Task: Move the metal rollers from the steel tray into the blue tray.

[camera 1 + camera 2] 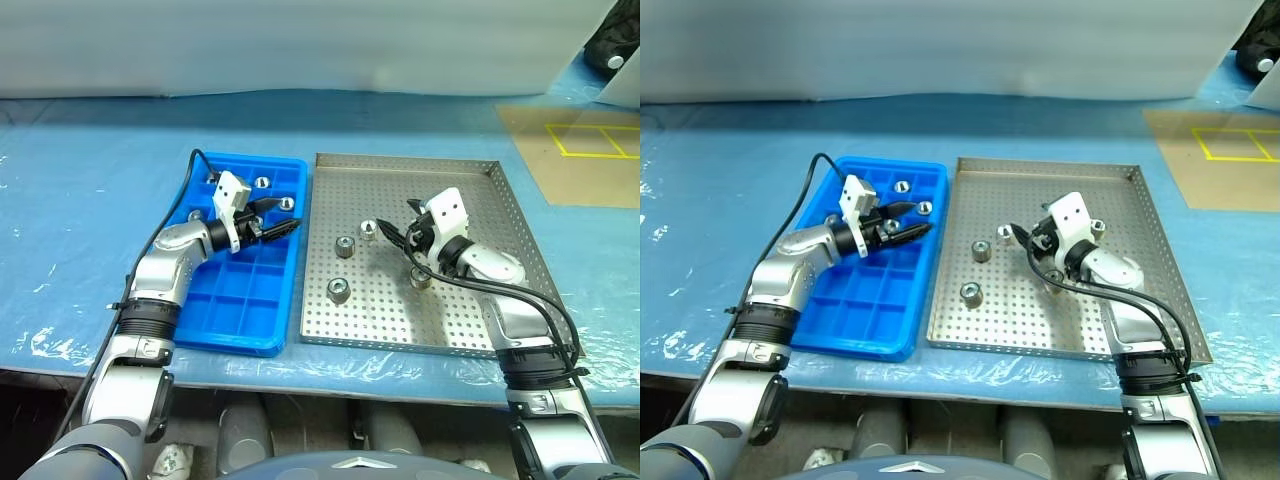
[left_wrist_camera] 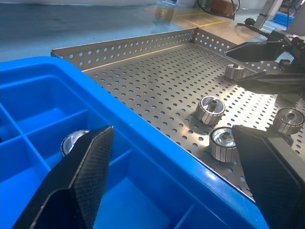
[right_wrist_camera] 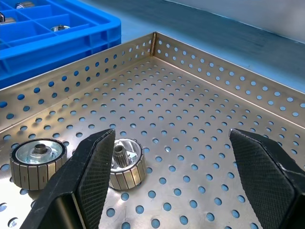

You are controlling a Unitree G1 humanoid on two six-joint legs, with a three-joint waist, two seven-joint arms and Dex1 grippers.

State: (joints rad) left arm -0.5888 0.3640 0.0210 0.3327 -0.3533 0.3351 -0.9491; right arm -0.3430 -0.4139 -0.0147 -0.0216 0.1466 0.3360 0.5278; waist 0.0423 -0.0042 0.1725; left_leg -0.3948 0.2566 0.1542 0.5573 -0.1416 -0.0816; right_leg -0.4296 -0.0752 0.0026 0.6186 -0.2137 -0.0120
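A table (image 1: 90,180) covered in pale blue sheeting carried the blue tray (image 1: 250,340) and, just off its right side, the steel tray (image 1: 400,170). Five metal rollers (image 1: 345,246) lay on the perforated floor, one of them partly hidden beneath the right arm, while at least three others already sat in the far compartments of the blue tray. The left gripper (image 1: 282,216) hovered over the blue tray near its far right cells, fingers spread and empty. The right gripper (image 1: 400,238) hung low over the steel tray, its fingers (image 3: 90,176) wide apart and holding nothing, with a roller (image 3: 125,162) lying just by one fingertip and another just beyond it. The step in hand looked like the left arm's pick of a roller from the steel tray. To do it well, the gripper would need shifting sideways so the roller sat centred between the fingers, then lowering until the tips nearly met the floor before closing across its ribbed wall, keeping clear of the neighbouring roller so neither got knocked rolling.
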